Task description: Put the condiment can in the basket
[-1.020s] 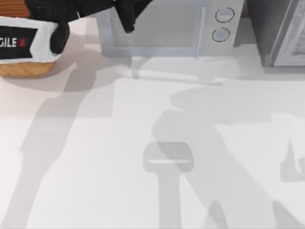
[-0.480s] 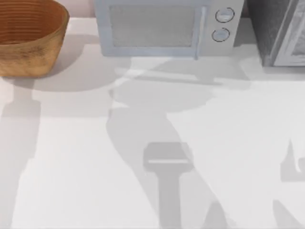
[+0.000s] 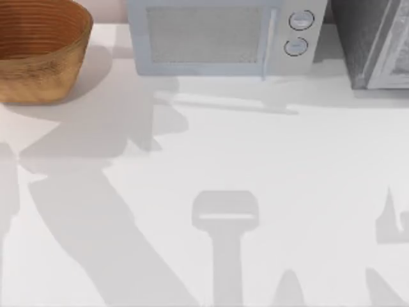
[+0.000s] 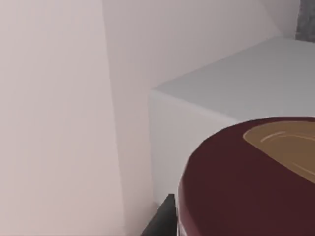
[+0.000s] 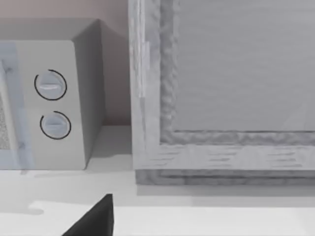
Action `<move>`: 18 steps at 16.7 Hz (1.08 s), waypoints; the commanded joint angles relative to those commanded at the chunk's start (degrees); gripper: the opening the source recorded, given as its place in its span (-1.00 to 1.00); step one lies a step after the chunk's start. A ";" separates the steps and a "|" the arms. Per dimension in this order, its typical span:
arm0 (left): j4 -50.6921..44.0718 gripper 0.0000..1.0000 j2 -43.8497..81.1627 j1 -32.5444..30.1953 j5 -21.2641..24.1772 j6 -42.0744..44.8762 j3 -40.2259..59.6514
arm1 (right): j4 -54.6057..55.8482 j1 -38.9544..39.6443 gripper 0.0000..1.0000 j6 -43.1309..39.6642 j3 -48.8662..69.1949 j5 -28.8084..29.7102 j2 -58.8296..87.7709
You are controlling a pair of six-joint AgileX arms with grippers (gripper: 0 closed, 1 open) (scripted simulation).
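Bright, even light. Soft grey arm shadows slant across white table (image 3: 307, 160); basket (image 3: 38, 51) casts shadow rightward. No glare.

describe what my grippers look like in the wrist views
The visible part of the left gripper is matte black, a flat-sided piece with straight edges and a slanted corner. The right gripper is the same plain black, ending in a sharp angular wedge. No cables, markings or lettering can be seen on either.

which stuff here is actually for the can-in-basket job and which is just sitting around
For the job:
- condiment can, dark lid close under the left wrist camera
- basket, far left of the table

Just sitting around:
- microwave, at the back
- grey cabinet, back right
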 joint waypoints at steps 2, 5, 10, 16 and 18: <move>-0.61 -1.00 0.28 0.54 0.56 0.11 -0.35 | 0.00 0.00 1.00 0.00 0.00 0.00 0.00; -0.61 -1.00 0.28 0.54 0.56 0.11 -0.35 | 0.00 0.00 1.00 0.00 0.00 0.00 0.00; 2.22 -1.00 2.79 -1.93 -1.72 -1.36 0.86 | 0.00 0.00 1.00 0.00 0.00 0.00 0.00; 7.04 -1.00 7.06 -5.96 -5.63 -4.07 2.68 | 0.00 0.00 1.00 0.00 0.00 0.00 0.00; 7.04 -1.00 7.06 -5.96 -5.63 -4.07 2.68 | 0.00 0.00 1.00 0.00 0.00 0.00 0.00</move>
